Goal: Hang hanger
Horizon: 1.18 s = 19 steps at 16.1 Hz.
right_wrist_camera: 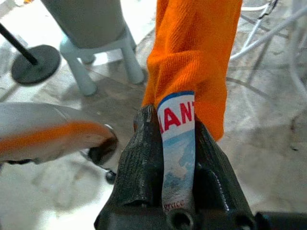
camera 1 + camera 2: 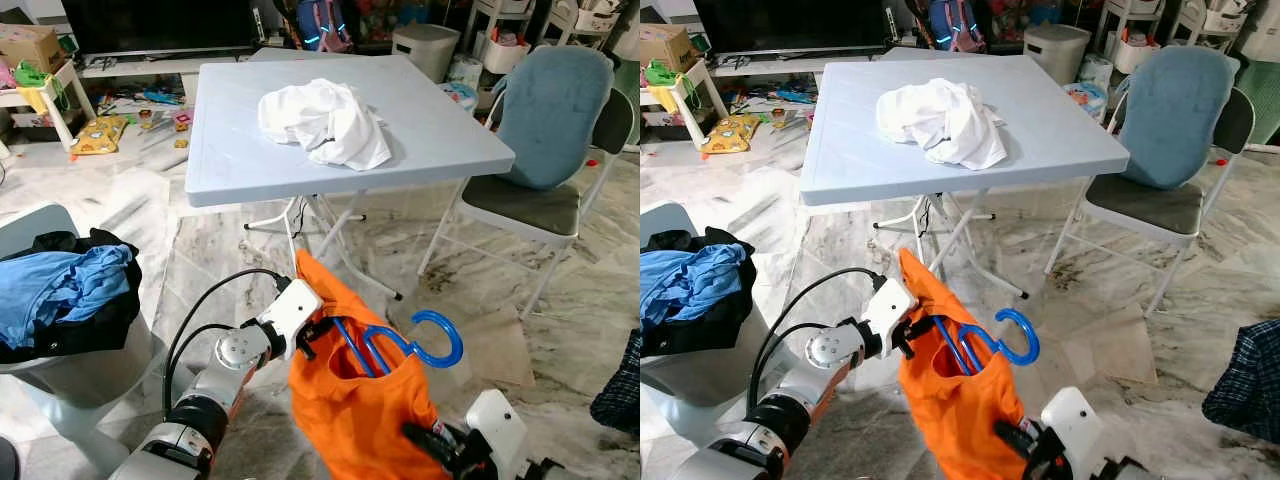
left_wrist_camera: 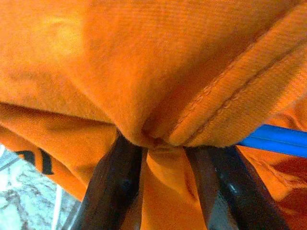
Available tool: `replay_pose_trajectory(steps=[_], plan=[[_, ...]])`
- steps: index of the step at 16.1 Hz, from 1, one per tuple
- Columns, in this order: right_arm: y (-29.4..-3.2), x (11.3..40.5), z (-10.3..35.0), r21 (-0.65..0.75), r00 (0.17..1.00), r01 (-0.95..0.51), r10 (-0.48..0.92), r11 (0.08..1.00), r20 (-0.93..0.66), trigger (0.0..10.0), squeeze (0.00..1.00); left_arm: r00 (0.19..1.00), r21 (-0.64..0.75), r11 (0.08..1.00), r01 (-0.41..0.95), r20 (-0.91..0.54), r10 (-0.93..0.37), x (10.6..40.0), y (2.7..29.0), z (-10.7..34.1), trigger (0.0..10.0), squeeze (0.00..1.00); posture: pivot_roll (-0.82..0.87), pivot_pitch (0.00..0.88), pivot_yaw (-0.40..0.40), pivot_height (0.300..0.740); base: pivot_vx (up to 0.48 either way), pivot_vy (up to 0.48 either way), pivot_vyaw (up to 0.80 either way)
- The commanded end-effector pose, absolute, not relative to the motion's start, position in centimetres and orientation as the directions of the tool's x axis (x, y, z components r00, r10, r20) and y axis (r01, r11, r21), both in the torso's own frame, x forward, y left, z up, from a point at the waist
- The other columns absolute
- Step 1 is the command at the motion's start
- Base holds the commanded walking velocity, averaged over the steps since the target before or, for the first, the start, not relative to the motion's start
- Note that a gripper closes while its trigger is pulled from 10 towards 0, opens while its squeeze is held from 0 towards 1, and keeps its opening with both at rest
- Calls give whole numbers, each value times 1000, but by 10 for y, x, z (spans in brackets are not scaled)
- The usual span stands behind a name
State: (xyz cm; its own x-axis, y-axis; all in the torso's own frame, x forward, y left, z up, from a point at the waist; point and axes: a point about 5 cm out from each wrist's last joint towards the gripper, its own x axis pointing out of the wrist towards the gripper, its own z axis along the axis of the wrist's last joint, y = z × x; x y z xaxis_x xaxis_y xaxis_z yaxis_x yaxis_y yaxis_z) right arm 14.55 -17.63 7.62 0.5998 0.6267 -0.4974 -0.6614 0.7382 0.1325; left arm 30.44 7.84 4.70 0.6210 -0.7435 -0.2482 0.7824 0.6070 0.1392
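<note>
Head view: left claw (image 2: 312, 338) pinches the orange shirt (image 2: 355, 420) at its collar, the blue hanger (image 2: 405, 345) poking out, low before the tabletop (image 2: 240, 150). Left wrist: fingers (image 3: 115, 187) clamp bunched fabric. Right wrist: right claw (image 1: 175, 143) grips the shirt's printed edge tight.

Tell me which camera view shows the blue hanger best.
Left eye view: the blue hanger shows its whole hook and both rods running into the orange shirt. Right eye view shows nearly the same. Left wrist view catches one short blue rod; right wrist view shows shirt fabric.
</note>
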Motion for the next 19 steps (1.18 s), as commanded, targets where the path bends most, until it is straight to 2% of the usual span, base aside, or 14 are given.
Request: replay_pose_trajectory(steps=[1, 5, 6, 8, 11, 14, 17, 18, 19], plan=[[-180, 150, 76, 101, 617, -651, 601, 753, -508, 10000, 0, 597, 132, 583, 802, -218, -772, 304, 74, 52, 0, 0, -28, 0, -20, 740, 0, 0, 0], [-191, 166, 79, -17, 707, -588, 504, 809, -495, 10000, 0, 553, 100, 545, 832, -216, -805, 300, 70, 52, 0, 0, -27, 0, -21, 740, 0, 0, 0], [-198, 175, 81, -95, 754, -549, 442, 831, -486, 10000, 0, 514, 88, 508, 857, -227, -828, 298, 67, 51, 0, 0, -25, 0, -21, 740, 0, 0, 0], [-203, 183, 83, -161, 797, -503, 384, 849, -466, 10000, 0, 457, 71, 454, 888, -236, -858, 293, 64, 51, 0, 0, -26, 0, -19, 740, 0, 0, 0], [-211, 189, 83, -248, 826, -463, 313, 851, -469, 10000, 0, 411, 89, 401, 912, -248, -877, 291, 63, 52, 0, 0, -27, 0, -16, 740, 0, 0, 0], [-209, 179, 80, -218, 785, -523, 367, 824, -499, 10000, 0, 480, 114, 467, 877, -237, -845, 302, 70, 59, 0, 0, -27, 0, -19, 740, 0, 0, 0], [-205, 161, 75, -145, 693, -618, 448, 773, -564, 10000, 0, 543, 155, 521, 839, -207, -813, 312, 75, 68, 0, 0, -31, 0, -19, 740, 0, 0, 0], [-209, 145, 73, -84, 632, -655, 483, 751, -607, 10000, 0, 620, 189, 592, 784, -166, -767, 324, 82, 80, 0, 0, -29, 0, -20, 740, 0, 0, 0], [-214, 137, 73, -63, 604, -666, 489, 743, -630, 10000, 0, 650, 204, 620, 758, -151, -745, 330, 86, 85, 0, 0, -30, 0, -20, 740, 0, 0, 0]])
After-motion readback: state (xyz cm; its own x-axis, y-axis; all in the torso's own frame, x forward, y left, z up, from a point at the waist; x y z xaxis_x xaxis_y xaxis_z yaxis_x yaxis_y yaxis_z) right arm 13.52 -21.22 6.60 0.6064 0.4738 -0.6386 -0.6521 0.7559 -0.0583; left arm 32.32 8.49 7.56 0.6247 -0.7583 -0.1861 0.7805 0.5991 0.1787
